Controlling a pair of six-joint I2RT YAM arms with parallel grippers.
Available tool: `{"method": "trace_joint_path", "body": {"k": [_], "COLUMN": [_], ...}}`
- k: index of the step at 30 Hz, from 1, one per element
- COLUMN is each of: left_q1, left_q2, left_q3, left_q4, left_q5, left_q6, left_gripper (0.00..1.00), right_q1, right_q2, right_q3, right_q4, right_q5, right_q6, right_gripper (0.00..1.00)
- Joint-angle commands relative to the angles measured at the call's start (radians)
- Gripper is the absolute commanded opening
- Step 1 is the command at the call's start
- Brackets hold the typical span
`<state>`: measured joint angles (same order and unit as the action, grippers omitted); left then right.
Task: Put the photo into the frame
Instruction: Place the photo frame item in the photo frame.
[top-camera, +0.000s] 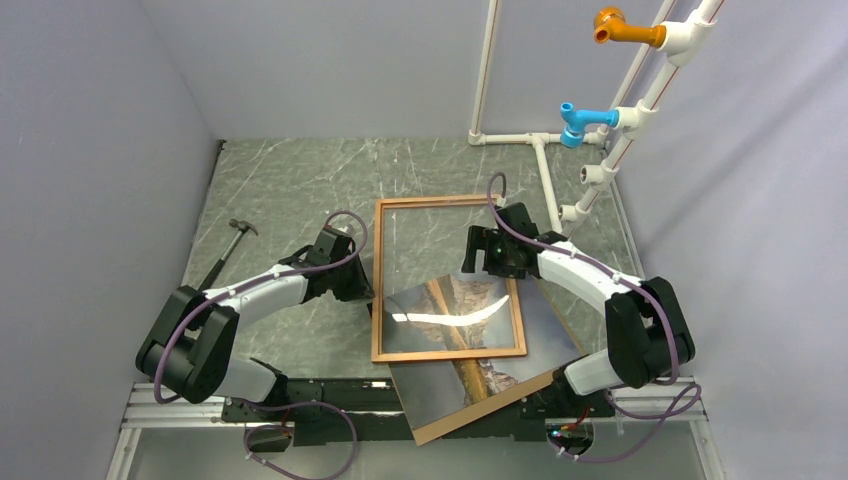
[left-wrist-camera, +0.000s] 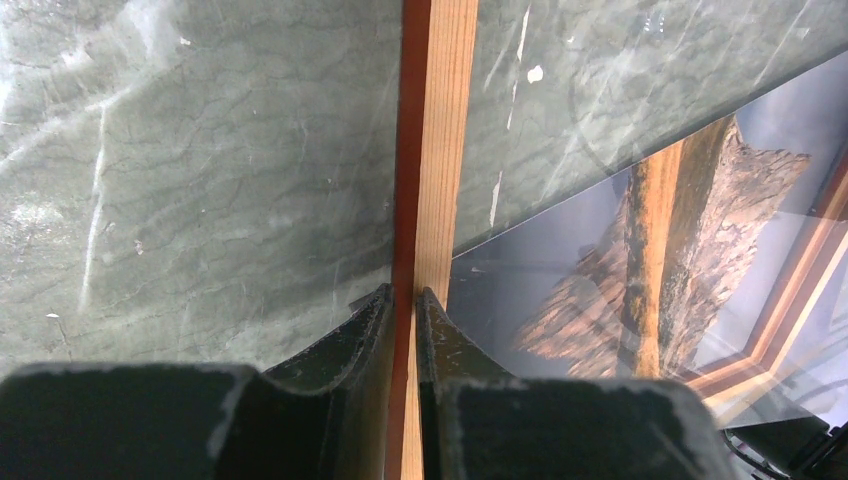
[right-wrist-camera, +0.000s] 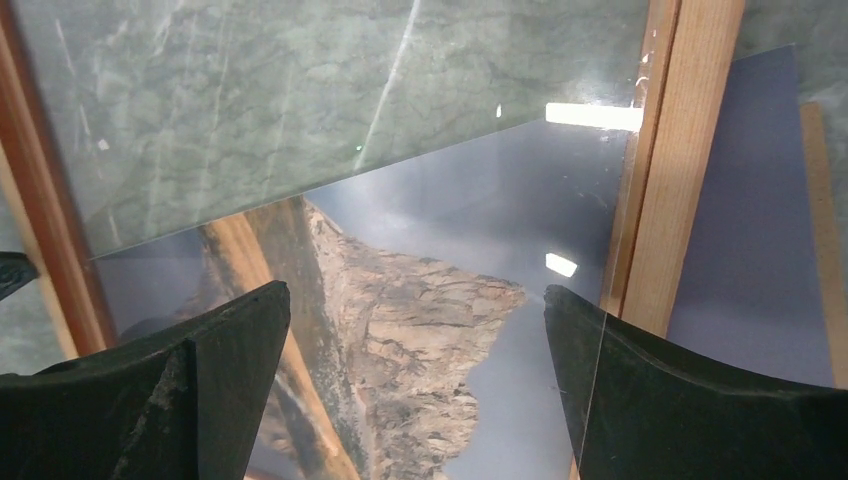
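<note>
The photo (top-camera: 455, 390) lies picture-side up on the bench (top-camera: 290, 180), turned at an angle to the frame (top-camera: 430, 202). Its far part sits under the glass of the frame's near half. Its near part and right corner stick out past the frame's near and right rails, so it is not seated in the frame. A thin brown board (top-camera: 470, 420) shows along the photo's near edge, underneath it.

The frame rests over the middle of the bench, with bare bench showing through the far half of its glass. The left pincer (left-wrist-camera: 403, 295) is closed on the frame's left rail, one finger on each side of the wood, about halfway along it. The right pincer (right-wrist-camera: 412, 295) is spread wide above the glass, close to the right rail, and holds nothing. I cannot tell whether its fingertips touch the glass.

A hammer (top-camera: 225, 250) lies on the left of the bench, well apart from the frame. White pipes (top-camera: 545, 165) with a blue tap (top-camera: 575, 122) and an orange tap (top-camera: 612, 24) stand at the far right.
</note>
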<state>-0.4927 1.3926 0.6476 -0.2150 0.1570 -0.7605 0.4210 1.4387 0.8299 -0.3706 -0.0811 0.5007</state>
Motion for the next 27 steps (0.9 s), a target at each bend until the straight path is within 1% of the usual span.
{"method": "trace_joint_path", "body": {"k": [1, 12, 18, 23, 25, 27], "left_q1": [-0.012, -0.011, -0.012, -0.012, -0.015, -0.016], "left_q2": [0.013, 0.012, 0.017, 0.006, -0.015, -0.051], "left_q3": [0.003, 0.001, 0.024, 0.018, 0.015, 0.011], "left_q4": [-0.055, -0.055, -0.079, -0.067, -0.067, -0.068], "left_q5": [-0.038, -0.040, -0.047, -0.042, -0.052, -0.059], "left_q6": [0.026, 0.026, 0.036, 0.026, 0.024, 0.027], "left_gripper": [0.18, 0.18, 0.18, 0.18, 0.21, 0.26], "right_q1": [0.033, 0.060, 0.063, 0.063, 0.063, 0.060], "right_q2": [0.011, 0.007, 0.002, -0.020, -0.037, -0.057], "right_q3": [0.064, 0.102, 0.114, 0.107, 0.099, 0.090], "right_q4": [-0.048, -0.114, -0.136, -0.162, -0.174, -0.183], "right_q5": [0.144, 0.248, 0.263, 0.286, 0.296, 0.311], "right_q6": [-0.024, -0.036, -0.040, -0.039, -0.040, -0.043], "right_gripper": [1.00, 1.00, 1.00, 1.00, 1.00, 1.00]}}
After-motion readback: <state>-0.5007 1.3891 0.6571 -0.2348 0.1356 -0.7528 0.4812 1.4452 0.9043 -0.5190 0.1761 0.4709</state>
